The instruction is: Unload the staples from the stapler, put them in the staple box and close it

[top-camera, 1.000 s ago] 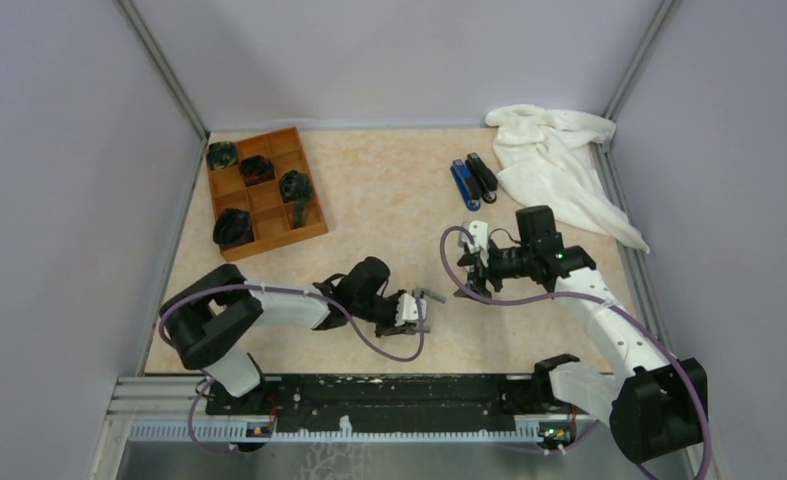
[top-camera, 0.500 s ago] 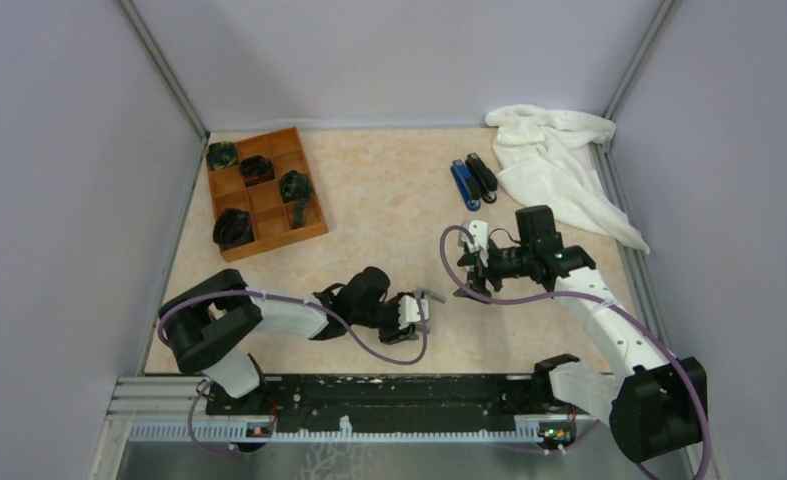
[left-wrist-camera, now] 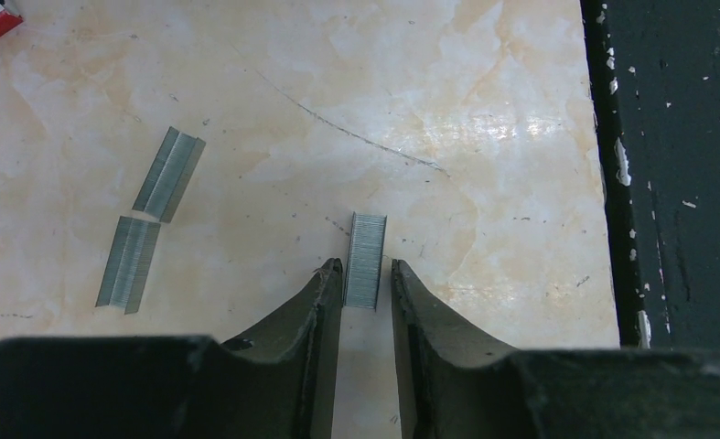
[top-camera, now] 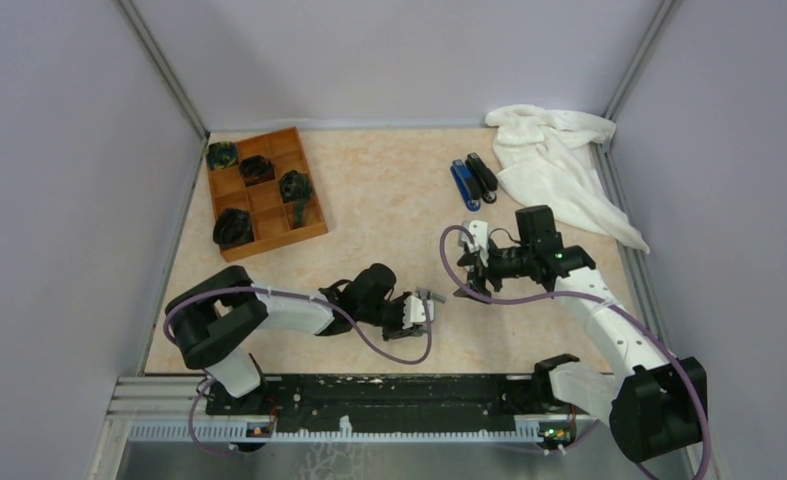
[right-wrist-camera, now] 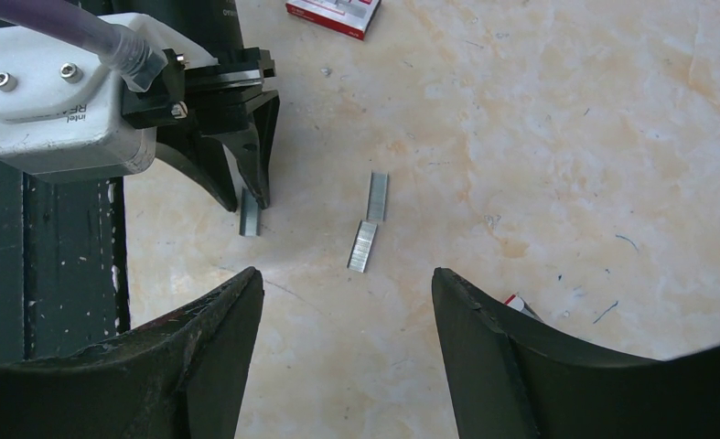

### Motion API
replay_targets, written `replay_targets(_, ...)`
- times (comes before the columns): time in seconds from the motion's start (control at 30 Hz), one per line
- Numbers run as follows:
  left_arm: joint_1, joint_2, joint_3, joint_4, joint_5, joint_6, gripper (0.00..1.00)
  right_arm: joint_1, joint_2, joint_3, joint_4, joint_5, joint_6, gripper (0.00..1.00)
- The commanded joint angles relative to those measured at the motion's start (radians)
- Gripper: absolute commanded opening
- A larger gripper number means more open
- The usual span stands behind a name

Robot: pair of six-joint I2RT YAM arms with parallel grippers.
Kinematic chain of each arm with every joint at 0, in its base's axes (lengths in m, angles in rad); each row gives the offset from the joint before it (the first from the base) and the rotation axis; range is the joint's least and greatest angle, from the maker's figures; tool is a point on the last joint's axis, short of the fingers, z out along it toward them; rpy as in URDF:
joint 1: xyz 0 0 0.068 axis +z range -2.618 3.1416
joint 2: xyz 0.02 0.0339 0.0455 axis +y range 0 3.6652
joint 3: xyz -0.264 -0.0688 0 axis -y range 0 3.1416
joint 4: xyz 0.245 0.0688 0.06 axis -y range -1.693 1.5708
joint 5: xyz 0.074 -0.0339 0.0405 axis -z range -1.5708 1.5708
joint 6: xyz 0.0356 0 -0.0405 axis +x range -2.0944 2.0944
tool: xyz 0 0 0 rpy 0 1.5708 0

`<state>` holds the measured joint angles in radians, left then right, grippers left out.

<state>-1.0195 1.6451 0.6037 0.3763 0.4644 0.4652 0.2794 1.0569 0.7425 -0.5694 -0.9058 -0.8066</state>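
the left gripper [left-wrist-camera: 365,271] sits low over the tabletop [left-wrist-camera: 484,110], its jaws drawn narrow around the staples [left-wrist-camera: 366,261], a short grey strip lying flat between the fingertips. one fingertip touches the strip's edge. at the other a sliver of table seems to show, so i cannot tell whether the strip is truly pinched. two other strips [left-wrist-camera: 169,174] lie near that gripper, off to one side of its tips, almost end to end and slightly out of line. a white-and-red box [right-wrist-camera: 333,9] lies farther from the gripper than those strips. the right gripper [right-wrist-camera: 345,274] hangs near the left gripper and faces it, with its jaws spread wide and nothing between them. the stapler [top-camera: 482,177], slim and black, lies well apart from the left gripper on the far side of the table. it is just beside a blue stapler [top-camera: 463,184] and close to the edge of a white cloth [top-camera: 559,165].
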Motion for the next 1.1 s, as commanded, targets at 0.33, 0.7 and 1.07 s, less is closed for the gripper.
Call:
replay_targets(0.33, -0.005, 0.034, -0.009, -0.116, -0.024, -0.016, 0.32, 0.001, -0.011, 0.050, 0.023, -0.034, 0.008, 0.68)
replay_targets(0.7, 0.003, -0.060, -0.073, 0.040, -0.013, -0.141, 0.00, 0.000, -0.012, 0.050, 0.025, -0.048, 0.014, 0.68)
replay_targets(1.07, 0.033, -0.209, -0.126, 0.276, -0.159, -0.493, 0.00, 0.001, -0.015, 0.076, 0.092, -0.194, 0.183, 0.66)
